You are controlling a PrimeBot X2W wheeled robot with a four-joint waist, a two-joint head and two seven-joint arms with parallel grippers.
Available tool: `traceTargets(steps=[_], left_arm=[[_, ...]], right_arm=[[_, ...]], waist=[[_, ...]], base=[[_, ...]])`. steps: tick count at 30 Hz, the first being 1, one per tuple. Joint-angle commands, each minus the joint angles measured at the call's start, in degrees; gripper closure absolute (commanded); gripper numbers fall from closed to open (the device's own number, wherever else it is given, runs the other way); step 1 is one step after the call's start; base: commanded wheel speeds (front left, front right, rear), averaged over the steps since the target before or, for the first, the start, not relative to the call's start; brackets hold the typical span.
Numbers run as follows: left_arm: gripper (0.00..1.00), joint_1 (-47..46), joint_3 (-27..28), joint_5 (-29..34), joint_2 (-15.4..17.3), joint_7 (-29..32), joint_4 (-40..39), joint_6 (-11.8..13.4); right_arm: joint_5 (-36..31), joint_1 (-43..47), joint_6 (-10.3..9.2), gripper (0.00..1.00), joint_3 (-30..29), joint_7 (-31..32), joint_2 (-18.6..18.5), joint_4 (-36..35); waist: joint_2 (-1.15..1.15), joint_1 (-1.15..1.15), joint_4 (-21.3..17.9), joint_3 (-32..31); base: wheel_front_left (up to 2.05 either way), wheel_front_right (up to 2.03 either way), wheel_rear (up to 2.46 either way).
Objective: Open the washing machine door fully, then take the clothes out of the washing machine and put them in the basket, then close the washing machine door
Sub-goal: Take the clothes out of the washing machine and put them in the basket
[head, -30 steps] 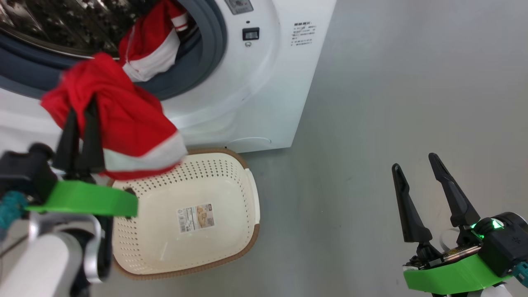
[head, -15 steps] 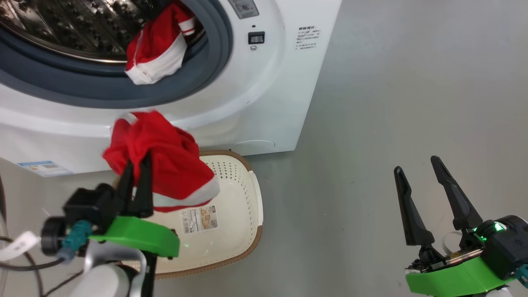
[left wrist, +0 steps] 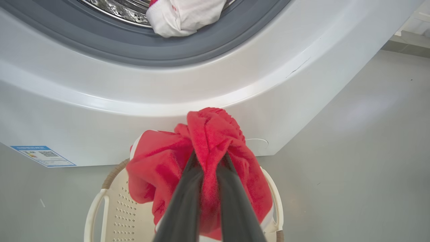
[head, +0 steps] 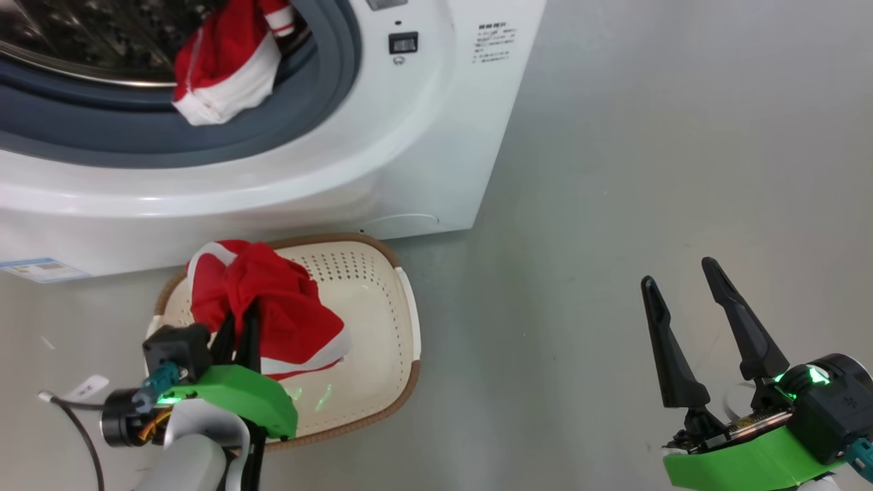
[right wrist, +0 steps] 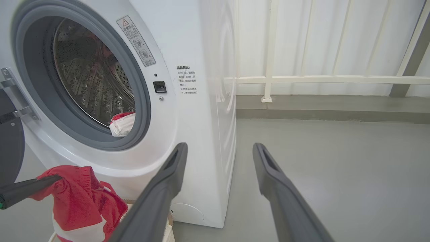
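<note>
My left gripper (head: 239,319) is shut on a red garment with white trim (head: 273,307), which hangs low over the cream basket (head: 389,286); whether it touches the bottom I cannot tell. In the left wrist view the fabric (left wrist: 208,134) bunches around the fingers (left wrist: 188,191). A second red-and-white garment (head: 218,68) lies on the grey gasket at the mouth of the washing machine (head: 423,136). The black door (right wrist: 10,148) stands swung open at the left edge of the right wrist view. My right gripper (head: 675,271) hovers open over the floor, holding nothing.
The basket stands on the grey floor (head: 648,170) right against the washer's front. A blue label (left wrist: 42,155) sits low on the washer. A white railing (right wrist: 302,79) runs along the wall behind. A cable (head: 68,404) trails by my left arm.
My left gripper has come down with the red garment from in front of the drum opening to low over the basket. The head camera shifted slightly. The right gripper has stayed put.
</note>
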Motion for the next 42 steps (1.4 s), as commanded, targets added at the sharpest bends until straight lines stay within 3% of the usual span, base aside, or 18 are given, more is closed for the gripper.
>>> traceTargets(steps=[1,19,34,35,36,37,39,42], left_arm=[[1.0,-2.34,1.97,-1.03,0.47,-0.69,2.08,-1.35],[1.0,-15.18,3.42,-7.01,-6.58,-1.7,38.7,-11.66],[1.0,-20.48,2.09,-7.68,-7.14,2.68,50.55,-15.77],[0.87,-20.51,2.06,-7.78,-7.18,3.04,50.82,-15.91],[0.68,-20.52,2.14,-7.99,-7.23,3.37,51.05,-16.02],[0.57,-20.49,2.1,-8.09,-7.28,3.8,51.26,-16.17],[0.03,-20.69,2.2,-8.38,-7.35,3.99,51.51,-16.35],[0.0,-21.37,2.25,-8.58,-7.32,3.68,51.72,-16.52]], right_arm=[[0.1,-1.11,0.29,0.0,1.4,-0.18,-0.74,-1.52],[0.88,-3.62,0.29,0.0,2.09,-0.56,-0.74,-1.65],[1.85,-5.39,0.29,0.0,2.72,-1.67,-0.74,-0.33],[1.9,-5.45,0.29,0.0,2.74,-1.73,-0.74,-0.21],[1.93,-5.5,0.29,0.0,2.75,-1.8,-0.74,-0.08],[1.95,-5.54,0.29,0.0,2.77,-1.86,-0.74,0.04],[1.95,-5.58,0.29,0.0,2.73,-1.95,-0.74,0.21],[1.92,-5.54,0.29,0.0,2.47,-2.05,-0.74,0.34]], waist=[[0.0,0.0,-0.72,1.3],[0.0,0.0,-4.37,7.98],[0.0,0.0,-6.79,11.29],[0.0,0.0,-6.85,11.28],[0.0,0.0,-6.89,11.26],[0.0,0.0,-6.93,11.2],[0.0,0.0,-6.9,11.06],[0.0,0.0,-6.6,10.84]], base=[[0.0,0.0,0.0],[0.0,0.0,0.0],[0.0,0.0,0.0],[0.0,0.0,0.0],[0.0,0.0,0.0],[0.0,0.0,0.0],[0.0,0.0,0.0],[0.0,0.0,0.0]])
